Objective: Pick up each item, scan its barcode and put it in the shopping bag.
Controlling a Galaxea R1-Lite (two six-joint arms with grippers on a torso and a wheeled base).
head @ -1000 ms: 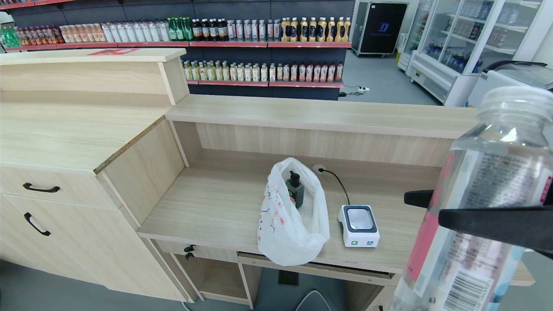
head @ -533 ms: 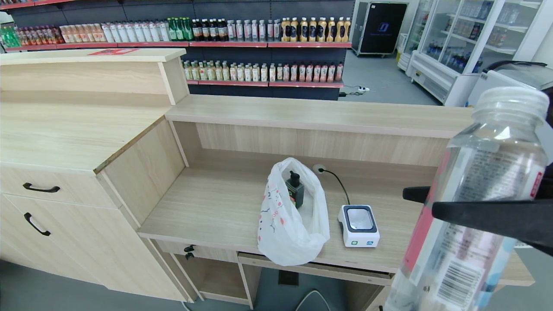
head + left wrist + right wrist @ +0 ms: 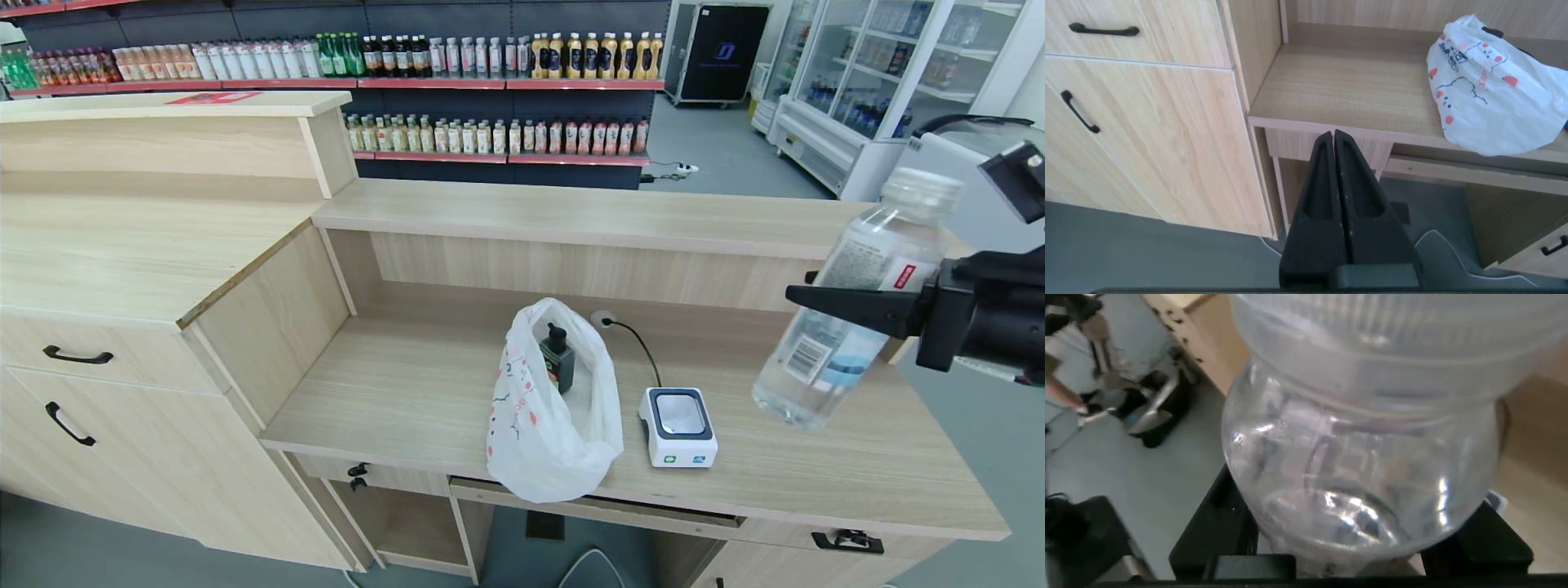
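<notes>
My right gripper (image 3: 849, 302) is shut on a clear water bottle (image 3: 857, 298), held tilted in the air over the counter's right end, barcode label facing my head camera. The right wrist view looks along the water bottle (image 3: 1364, 449) between the black fingers (image 3: 1212, 535). A white barcode scanner (image 3: 678, 426) sits on the counter, to the left of and below the bottle. Left of the scanner stands the white shopping bag (image 3: 543, 425), open, with a dark pump bottle (image 3: 558, 358) inside. My left gripper (image 3: 1334, 143) is shut and empty, high above the counter top's level, left of the shopping bag (image 3: 1498, 90).
The wooden counter (image 3: 408, 392) has a raised back ledge and a taller cabinet (image 3: 122, 245) on the left. The scanner's black cable (image 3: 633, 339) runs to a hole at the back. Shelves of drinks (image 3: 490, 57) and fridges (image 3: 865, 73) stand far behind.
The right gripper has carried the water bottle away from the camera, out over the counter's right end and nearer the scanner. The left arm, bag and scanner have not moved.
</notes>
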